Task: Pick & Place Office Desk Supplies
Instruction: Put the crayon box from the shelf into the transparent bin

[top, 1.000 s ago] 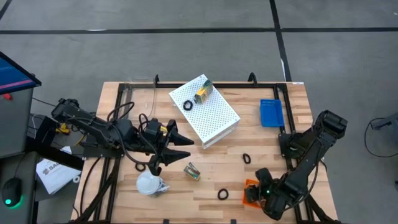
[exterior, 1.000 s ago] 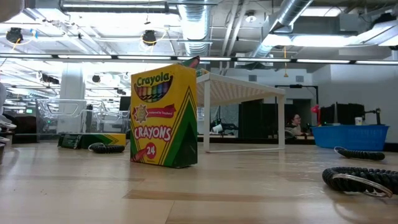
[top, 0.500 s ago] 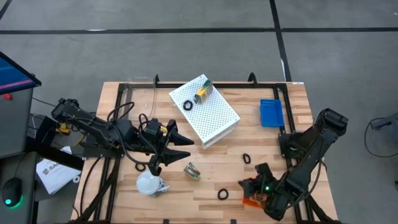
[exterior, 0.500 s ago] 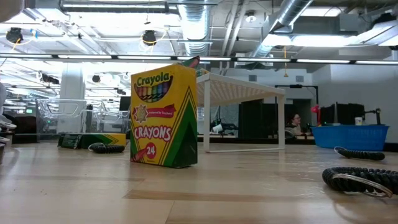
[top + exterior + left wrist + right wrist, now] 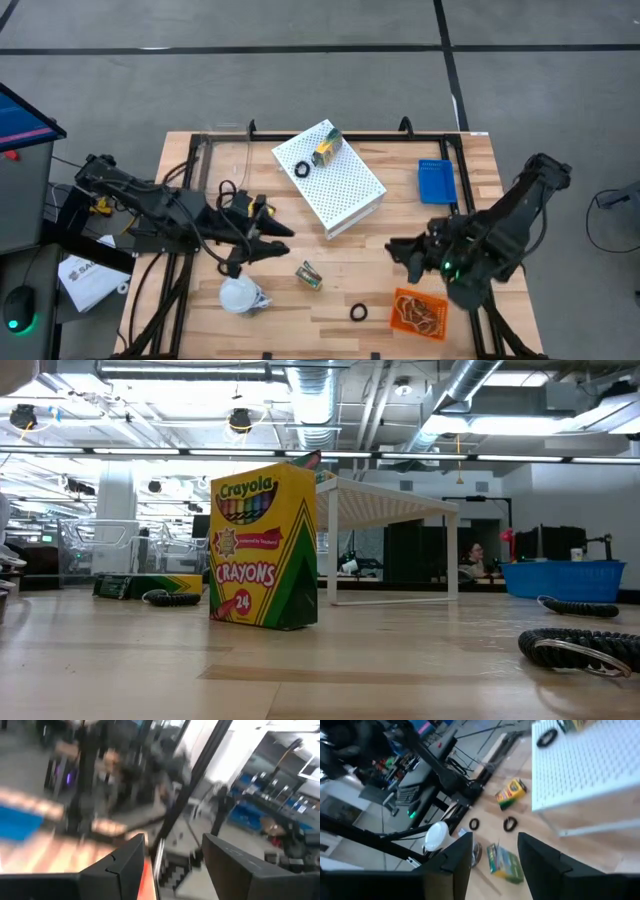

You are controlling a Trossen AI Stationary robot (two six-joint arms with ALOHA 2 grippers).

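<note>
right pincer: released, empty, over counter right half | target: black ring by near edge, nearer than right pincer, slightly left | no long axis | left pincer: released, moving at left-centre, farther | right arm likely picks

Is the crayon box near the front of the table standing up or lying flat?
Standing upright. In the low view the crayon box rests on its narrow bottom end on the table, label reading right way up.

The room is bright from ceiling lamps. The left wrist view is strongly blurred; the right wrist view is a little soft. Shadows are weak.
</note>
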